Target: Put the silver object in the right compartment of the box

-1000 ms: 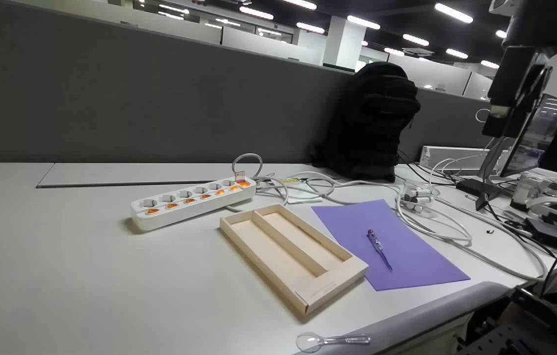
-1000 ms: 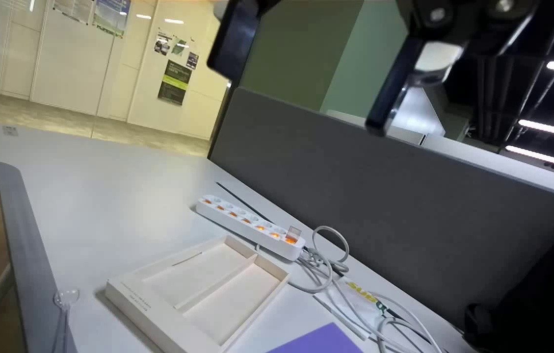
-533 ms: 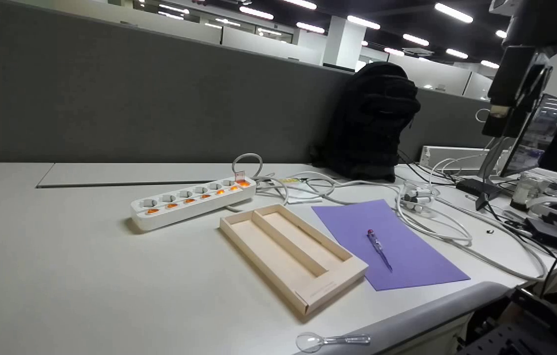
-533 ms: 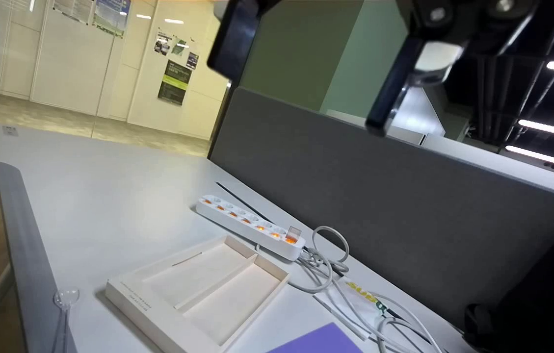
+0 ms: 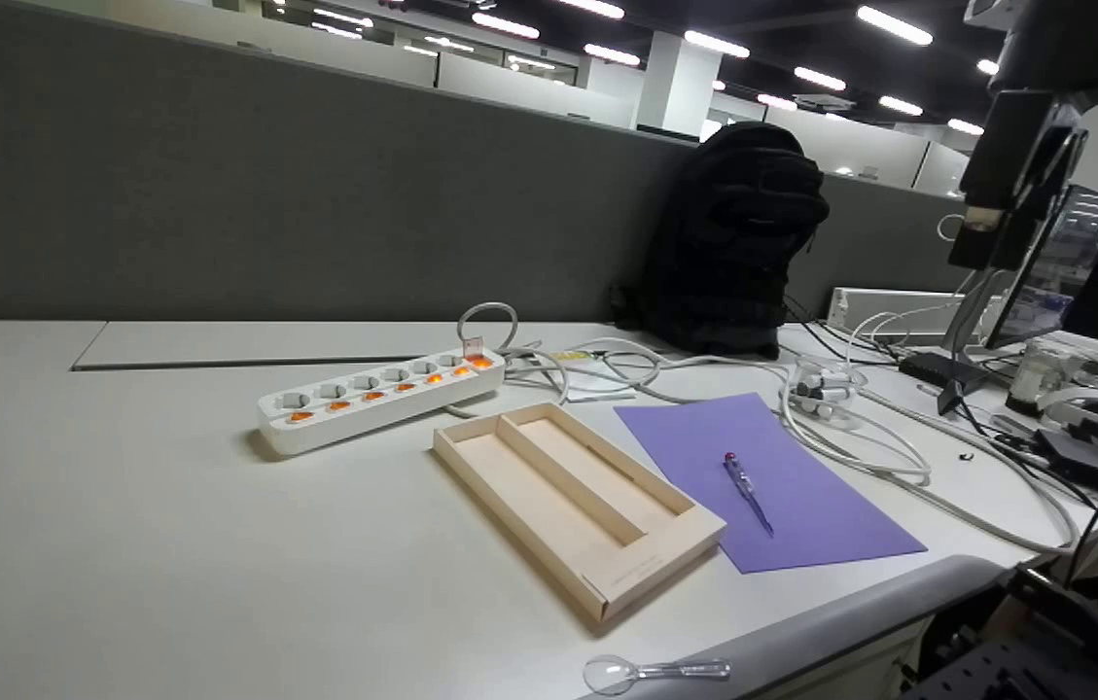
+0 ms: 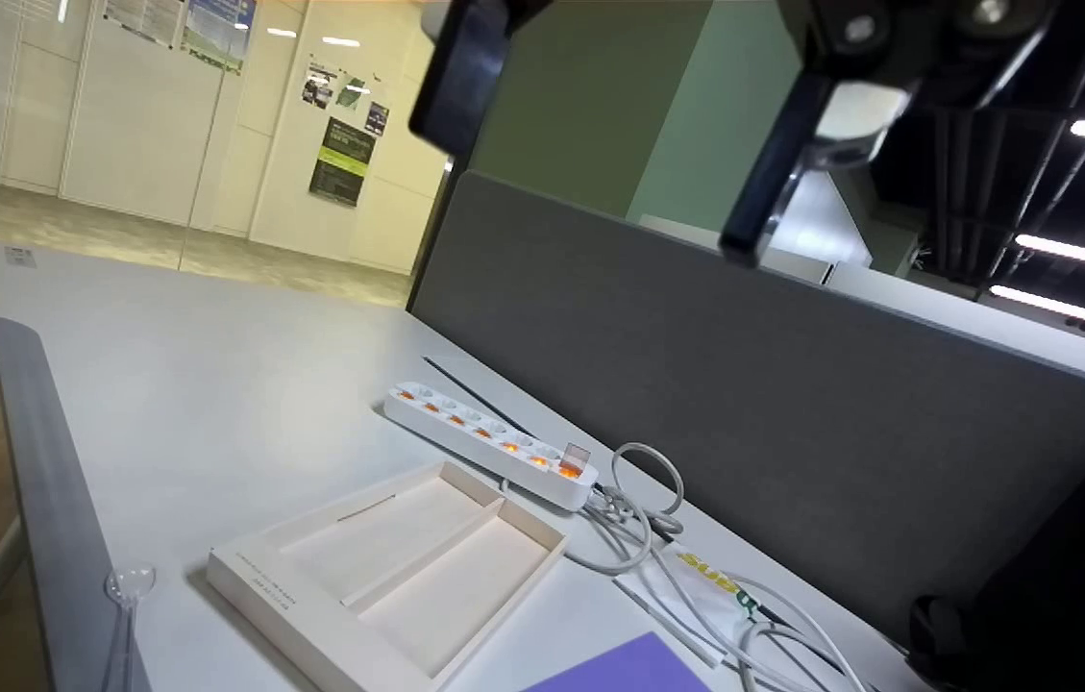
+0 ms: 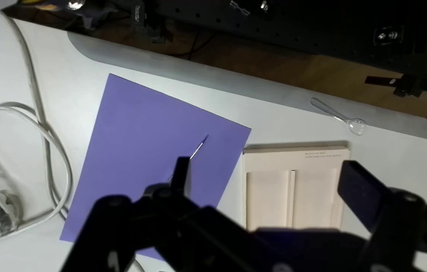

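The silver object (image 5: pixel 749 493), a thin pen-like stick with a red end, lies on the purple sheet. It also shows in the wrist view (image 7: pixel 199 147), partly hidden by a finger; in one exterior view it is out of view. The pale wooden box (image 5: pixel 651 569) lies beside the sheet with two long slots. It also shows in an exterior view (image 6: pixel 311 615) and the wrist view (image 7: pixel 274 160). In an exterior view the right compartment (image 5: pixel 597 470) is nearer the sheet; both slots look empty. My gripper (image 6: pixel 595 187), also in the wrist view (image 7: pixel 265 175), is wide open, empty and high above the table.
A purple sheet (image 5: pixel 831 525) lies under the silver object. A white power strip (image 5: pixel 383 403) stands behind the box. Loose white cables (image 5: pixel 860 467) run beyond the sheet. A clear plastic spoon (image 5: pixel 655 671) lies at the table edge. A black backpack (image 5: pixel 733 243) leans at the back.
My gripper has shifted very slightly, staying open. The silver object, the box and the other things have not moved.
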{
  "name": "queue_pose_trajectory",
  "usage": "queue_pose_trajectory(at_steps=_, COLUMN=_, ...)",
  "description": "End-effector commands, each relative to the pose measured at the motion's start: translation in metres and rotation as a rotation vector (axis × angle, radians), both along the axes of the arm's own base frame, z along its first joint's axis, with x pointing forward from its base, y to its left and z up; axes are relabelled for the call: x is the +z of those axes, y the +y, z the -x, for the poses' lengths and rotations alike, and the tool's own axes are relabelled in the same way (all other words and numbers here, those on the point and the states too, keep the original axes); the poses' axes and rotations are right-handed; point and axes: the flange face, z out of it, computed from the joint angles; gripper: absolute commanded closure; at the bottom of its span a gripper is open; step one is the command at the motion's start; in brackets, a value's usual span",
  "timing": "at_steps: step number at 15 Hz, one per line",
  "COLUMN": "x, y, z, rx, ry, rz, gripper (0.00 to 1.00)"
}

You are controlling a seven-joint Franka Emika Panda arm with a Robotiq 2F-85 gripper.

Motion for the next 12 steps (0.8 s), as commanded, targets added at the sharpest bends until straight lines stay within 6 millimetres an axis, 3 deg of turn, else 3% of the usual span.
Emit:
queue_pose_trajectory(at_steps=1, x=0.005, y=-0.014, z=-0.013, rx=-0.034, ry=-0.112, rz=0.032, gripper=0.00)
queue_pose_trajectory(at_steps=5, x=-0.003, y=-0.043, z=-0.034, rx=-0.138, ry=-0.253, rz=0.059, gripper=0.00)
queue_pose_trajectory(at_steps=12, x=-0.063, y=-0.078, z=-0.077, rx=-0.398, ry=-0.307, rz=0.132, gripper=0.00)
